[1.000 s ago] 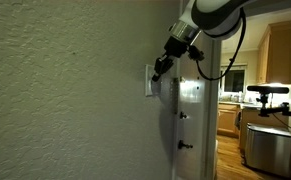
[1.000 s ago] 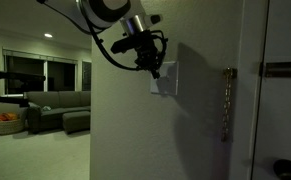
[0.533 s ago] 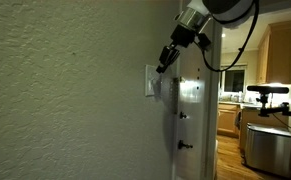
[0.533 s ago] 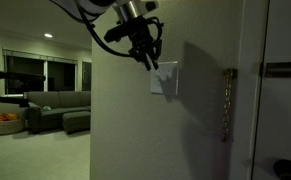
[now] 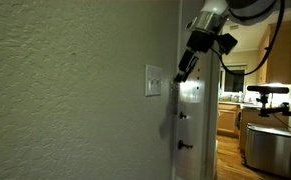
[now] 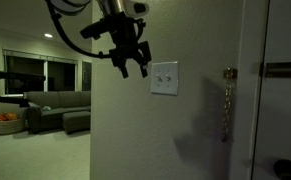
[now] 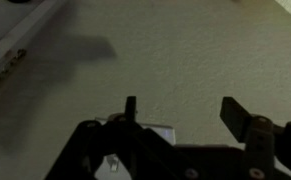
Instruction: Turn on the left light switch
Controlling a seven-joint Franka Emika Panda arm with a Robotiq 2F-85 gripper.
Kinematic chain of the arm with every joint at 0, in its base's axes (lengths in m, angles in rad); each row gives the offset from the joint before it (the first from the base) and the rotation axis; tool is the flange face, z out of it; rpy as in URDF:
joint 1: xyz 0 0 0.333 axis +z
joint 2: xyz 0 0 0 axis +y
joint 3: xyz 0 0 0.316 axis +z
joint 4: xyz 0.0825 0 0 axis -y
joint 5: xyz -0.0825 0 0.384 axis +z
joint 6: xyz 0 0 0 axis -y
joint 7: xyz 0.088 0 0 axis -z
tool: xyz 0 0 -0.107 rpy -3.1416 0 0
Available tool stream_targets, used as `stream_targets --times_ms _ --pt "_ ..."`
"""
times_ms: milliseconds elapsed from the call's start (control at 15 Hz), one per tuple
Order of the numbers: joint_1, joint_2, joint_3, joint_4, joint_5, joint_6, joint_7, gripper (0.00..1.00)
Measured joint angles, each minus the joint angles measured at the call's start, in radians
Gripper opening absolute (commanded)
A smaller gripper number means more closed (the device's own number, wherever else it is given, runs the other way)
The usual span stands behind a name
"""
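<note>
A small white switch plate (image 5: 153, 81) sits on the textured wall, also facing the camera in an exterior view (image 6: 164, 78). The left light switch (image 6: 159, 77) is its left-hand toggle, barely told apart from the one beside it. My gripper (image 6: 133, 71) hangs off the wall, left of the plate and slightly above it, and stands clear of the plate (image 5: 180, 72). Its jaws are open with nothing between them. In the wrist view the gripper (image 7: 181, 108) points at bare wall, and a corner of the plate (image 7: 159, 129) shows just behind the dark fingers (image 7: 232, 110).
A shiny metallic panel (image 5: 190, 110) with small dark knobs runs down beside the plate. A door chain (image 6: 226, 100) and door frame lie right of the plate. A sofa (image 6: 55, 105) and a lit kitchen with a tripod camera (image 5: 265, 92) sit beyond.
My gripper was at the switch plate with its jaws shut. It has pulled back from the wall, away from the plate, and opened wide.
</note>
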Motion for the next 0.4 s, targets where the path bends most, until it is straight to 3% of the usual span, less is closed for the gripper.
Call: stream_targets --times_ms 400 --pt "0.0 -0.014 -0.005 -0.111 0.02 -0.083 -0.002 1.0"
